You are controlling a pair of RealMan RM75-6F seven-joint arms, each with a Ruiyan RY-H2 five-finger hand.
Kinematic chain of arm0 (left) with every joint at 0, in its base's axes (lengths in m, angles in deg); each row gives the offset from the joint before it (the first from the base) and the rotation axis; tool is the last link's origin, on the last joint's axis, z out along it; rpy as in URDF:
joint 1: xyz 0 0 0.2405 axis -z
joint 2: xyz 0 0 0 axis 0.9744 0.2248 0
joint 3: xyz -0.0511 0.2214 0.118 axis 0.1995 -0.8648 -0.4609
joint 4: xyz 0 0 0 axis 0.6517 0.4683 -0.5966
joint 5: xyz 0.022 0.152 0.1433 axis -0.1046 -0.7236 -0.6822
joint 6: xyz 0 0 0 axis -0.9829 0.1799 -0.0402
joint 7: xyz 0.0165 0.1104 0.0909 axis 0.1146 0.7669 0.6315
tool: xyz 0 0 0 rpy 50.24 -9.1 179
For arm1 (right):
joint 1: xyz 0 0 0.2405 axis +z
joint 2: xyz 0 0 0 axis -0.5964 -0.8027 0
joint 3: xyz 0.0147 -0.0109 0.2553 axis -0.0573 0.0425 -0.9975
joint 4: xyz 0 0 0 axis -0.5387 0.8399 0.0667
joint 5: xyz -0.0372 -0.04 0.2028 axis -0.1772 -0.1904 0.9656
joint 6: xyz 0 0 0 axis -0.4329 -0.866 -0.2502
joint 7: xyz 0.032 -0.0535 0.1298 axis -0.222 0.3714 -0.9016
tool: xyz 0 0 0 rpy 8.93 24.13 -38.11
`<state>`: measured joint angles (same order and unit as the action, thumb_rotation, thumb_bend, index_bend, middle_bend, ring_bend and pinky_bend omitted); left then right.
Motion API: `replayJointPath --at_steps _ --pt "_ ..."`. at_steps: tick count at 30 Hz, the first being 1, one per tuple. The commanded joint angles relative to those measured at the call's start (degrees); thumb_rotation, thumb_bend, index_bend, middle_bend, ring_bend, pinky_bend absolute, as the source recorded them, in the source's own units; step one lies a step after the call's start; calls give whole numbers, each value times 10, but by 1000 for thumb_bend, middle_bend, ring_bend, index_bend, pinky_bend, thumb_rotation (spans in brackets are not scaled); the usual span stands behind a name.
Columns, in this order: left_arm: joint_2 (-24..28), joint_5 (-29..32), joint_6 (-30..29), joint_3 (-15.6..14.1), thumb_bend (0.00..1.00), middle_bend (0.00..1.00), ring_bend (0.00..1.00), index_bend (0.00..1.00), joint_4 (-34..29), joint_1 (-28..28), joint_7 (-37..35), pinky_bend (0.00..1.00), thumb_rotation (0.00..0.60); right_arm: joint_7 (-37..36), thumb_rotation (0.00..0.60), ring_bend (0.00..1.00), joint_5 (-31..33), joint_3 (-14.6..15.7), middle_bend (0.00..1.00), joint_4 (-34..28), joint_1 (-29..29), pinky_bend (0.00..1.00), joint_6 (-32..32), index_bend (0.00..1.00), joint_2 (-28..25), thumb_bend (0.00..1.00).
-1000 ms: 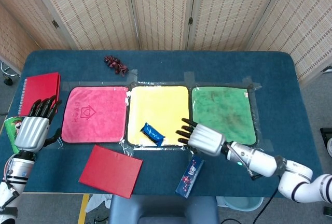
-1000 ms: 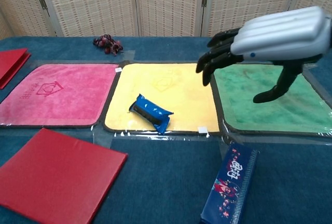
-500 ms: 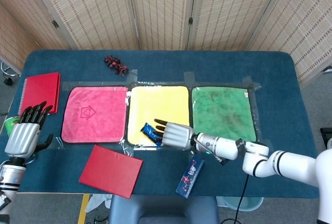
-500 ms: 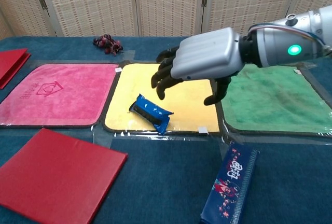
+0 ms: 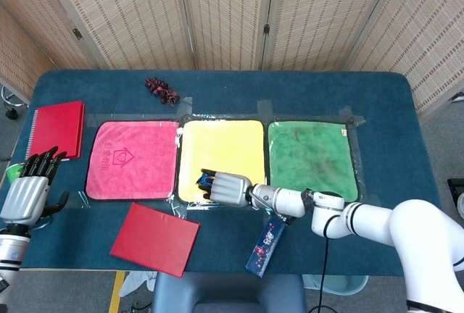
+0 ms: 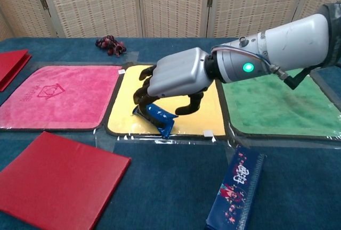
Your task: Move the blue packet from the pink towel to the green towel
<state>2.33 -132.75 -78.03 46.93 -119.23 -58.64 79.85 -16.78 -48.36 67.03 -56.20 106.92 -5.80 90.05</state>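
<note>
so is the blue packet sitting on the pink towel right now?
No, the blue packet lies on the yellow towel, with the right hand over it; the pink towel is bare.

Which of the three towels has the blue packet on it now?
The yellow towel, the middle one; the packet lies at its front edge under the right hand.

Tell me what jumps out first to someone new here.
The right hand reaching low over the blue packet, fingers curled around it, on the yellow towel's near edge. That yellow towel sits between the pink towel and the green towel.
</note>
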Motion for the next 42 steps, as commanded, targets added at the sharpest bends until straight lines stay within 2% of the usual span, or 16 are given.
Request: replayJointPath --at_steps 1,12,24,33,42 --pt "0 0 1 0 435 0 0 6 1 -2 -2 11 600 -16 600 167 4 12 131 32 17 36 -5 223 25 569" --pt "-3 7 13 4 434 0 0 0 2 -5 -6 11 600 -35 600 164 -5 51 136 95 50 36 -20 223 70 584" --pt "-3 6 16 6 435 0 0 0 1 -9 -11 11 600 7 600 163 17 71 184 96 51 28 -9 260 61 584" --pt "-5 1 18 9 434 0 0 0 0 -9 -14 11 600 63 600 166 41 92 216 50 21 28 -9 294 -5 584" --pt "-8 2 26 12 435 0 0 0 2 -7 -18 11 600 128 600 166 75 108 230 -19 -28 28 -23 295 -104 585"
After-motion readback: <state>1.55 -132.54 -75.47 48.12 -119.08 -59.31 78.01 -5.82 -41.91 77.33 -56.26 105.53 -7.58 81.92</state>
